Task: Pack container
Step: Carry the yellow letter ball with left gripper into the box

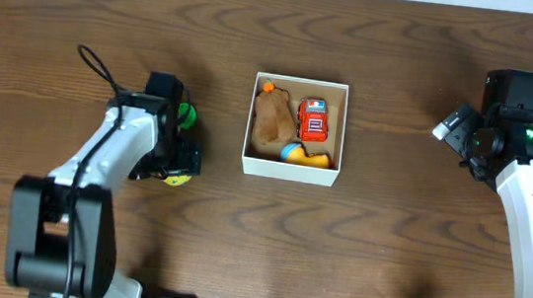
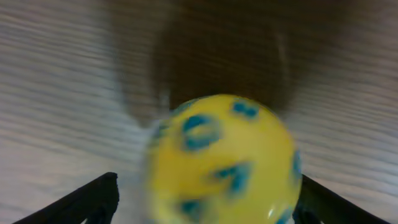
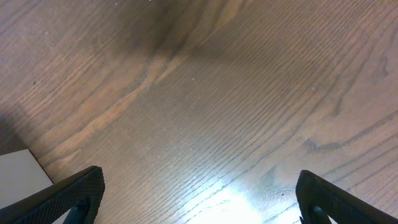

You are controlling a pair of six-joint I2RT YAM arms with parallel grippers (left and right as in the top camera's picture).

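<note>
The container [image 1: 290,171], a square white-walled box with a tan inside, sits at the table's middle. It holds a brown toy [image 1: 272,118], a red car [image 1: 313,120] and a yellow-and-blue toy [image 1: 303,156]. My left gripper [image 1: 178,165] is left of the container, low over the table. It is open around a yellow ball with blue marks [image 2: 221,158]. The ball [image 1: 176,180] touches the right finger, with a gap at the left finger. My right gripper [image 1: 456,125] is open and empty, right of the container, with only bare wood between its fingers [image 3: 199,199].
A green toy [image 1: 187,113] lies beside the left arm, partly hidden by it. A white corner [image 3: 18,171] shows at the lower left of the right wrist view. The table is dark brown wood [image 1: 406,45].
</note>
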